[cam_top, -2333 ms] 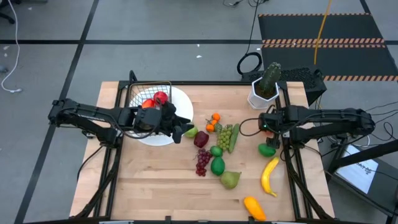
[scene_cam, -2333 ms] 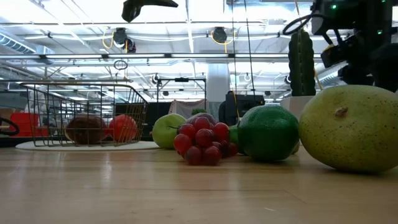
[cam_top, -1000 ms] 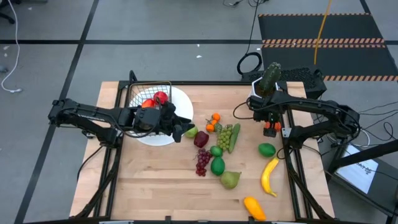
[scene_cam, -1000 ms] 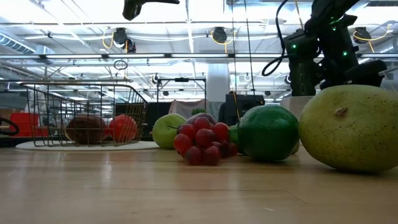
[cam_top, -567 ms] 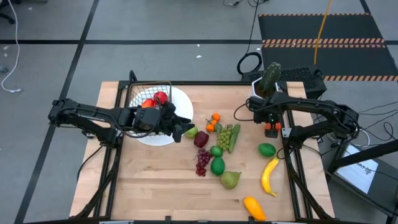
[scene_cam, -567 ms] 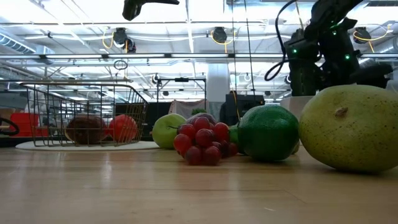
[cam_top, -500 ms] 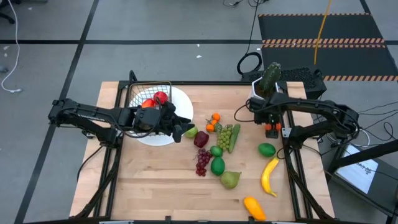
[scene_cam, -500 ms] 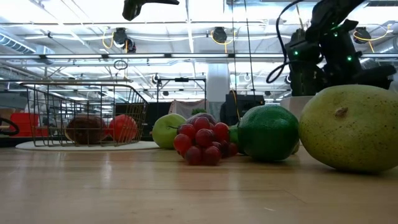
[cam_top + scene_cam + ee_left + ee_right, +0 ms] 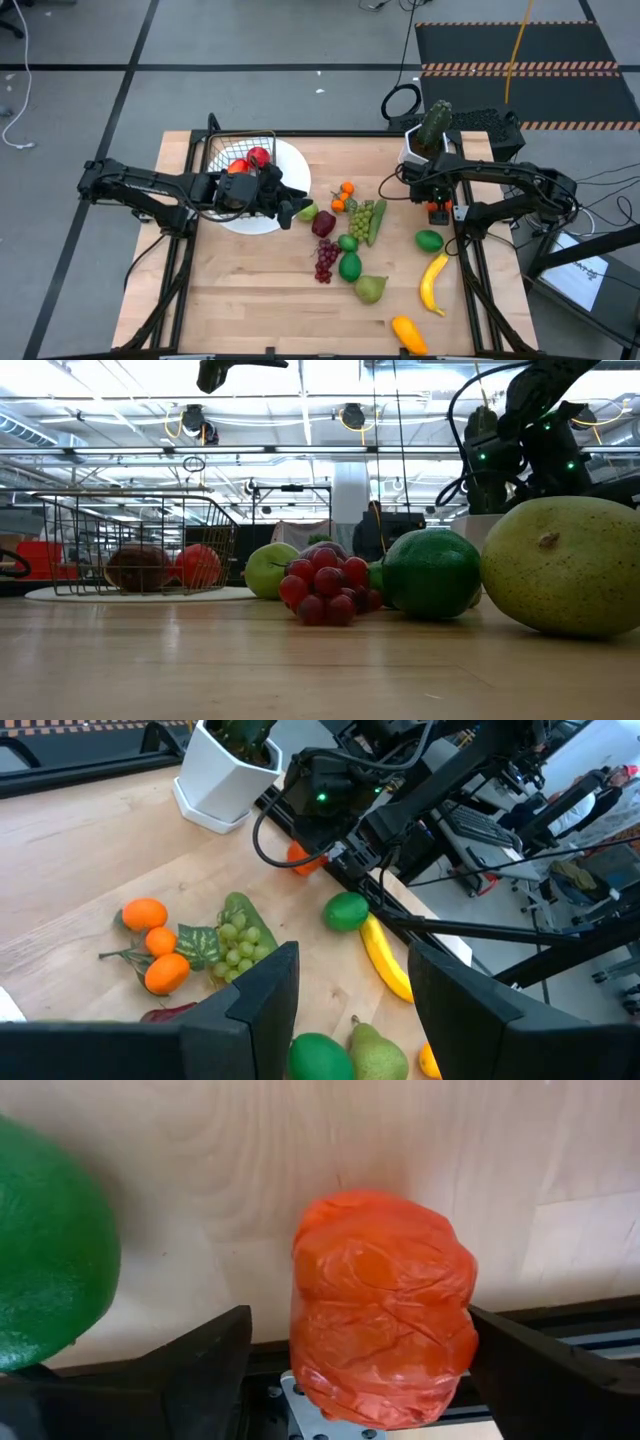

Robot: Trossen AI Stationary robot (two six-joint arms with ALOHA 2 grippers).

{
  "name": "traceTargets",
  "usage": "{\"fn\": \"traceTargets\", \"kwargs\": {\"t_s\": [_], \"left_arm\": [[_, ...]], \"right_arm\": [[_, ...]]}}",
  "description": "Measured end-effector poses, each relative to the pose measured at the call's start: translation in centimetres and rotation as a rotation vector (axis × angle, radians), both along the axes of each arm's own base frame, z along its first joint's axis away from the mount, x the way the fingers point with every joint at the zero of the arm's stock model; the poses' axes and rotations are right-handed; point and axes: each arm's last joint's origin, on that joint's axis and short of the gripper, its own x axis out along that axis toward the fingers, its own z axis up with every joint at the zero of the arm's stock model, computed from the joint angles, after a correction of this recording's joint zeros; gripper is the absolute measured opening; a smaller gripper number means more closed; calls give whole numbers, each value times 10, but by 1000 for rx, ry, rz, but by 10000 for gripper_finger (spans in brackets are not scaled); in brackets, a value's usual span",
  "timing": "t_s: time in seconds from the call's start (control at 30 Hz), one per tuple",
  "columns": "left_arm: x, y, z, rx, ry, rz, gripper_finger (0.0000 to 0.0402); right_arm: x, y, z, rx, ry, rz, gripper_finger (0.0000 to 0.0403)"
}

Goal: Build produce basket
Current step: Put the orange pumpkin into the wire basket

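Note:
The wire basket (image 9: 240, 152) stands on a white plate (image 9: 283, 170) at the far left and holds red fruit (image 9: 258, 157); it also shows in the low view (image 9: 140, 545). Loose produce lies mid-table: oranges (image 9: 343, 196), green grapes (image 9: 361, 220), red grapes (image 9: 326, 258), a lime (image 9: 350, 267), a pear (image 9: 370, 289) and a banana (image 9: 433, 283). My left gripper (image 9: 350, 1010) hangs open and empty by the plate's right rim. My right gripper (image 9: 360, 1380) is open, pointing down, its fingers either side of an orange-red fruit (image 9: 380, 1310) on the table beside a lime (image 9: 428, 240). My right gripper comes at the orange-red fruit (image 9: 400, 1250) from above, one finger (image 9: 200, 1370) on each side. The fruit lies on the wood next to the right frame rail. I cannot tell whether either finger touches it.
A white pot with a green cactus (image 9: 425, 140) stands at the far edge just behind my right gripper. A black frame rail (image 9: 250, 1355) runs next to the orange-red fruit. A yellow-orange fruit (image 9: 408, 335) lies at the near edge. Bare wood shows near left.
My right gripper has drifted slightly toward the table's far side and sunk a little over the orange-red fruit. The left arm and the produce have stayed put.

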Motion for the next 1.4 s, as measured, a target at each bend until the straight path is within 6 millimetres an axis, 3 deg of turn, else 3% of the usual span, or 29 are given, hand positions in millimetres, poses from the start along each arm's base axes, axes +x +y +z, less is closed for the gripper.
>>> {"fn": "traceTargets", "kwargs": {"t_s": [0.43,0.6,1.03,1.4], "left_arm": [[0,0,0,0,0,0,189],[0,0,0,1,1,0,189],[0,0,0,-19,-8,7,189],[1,1,4,4,-47,26,189]], "right_arm": [[-2,1,1,-4,25,-51,266],[3,-2,12,-17,7,-61,248],[22,-8,61,-38,-195,-179,252],[15,3,111,69,-522,-380,253]]}}
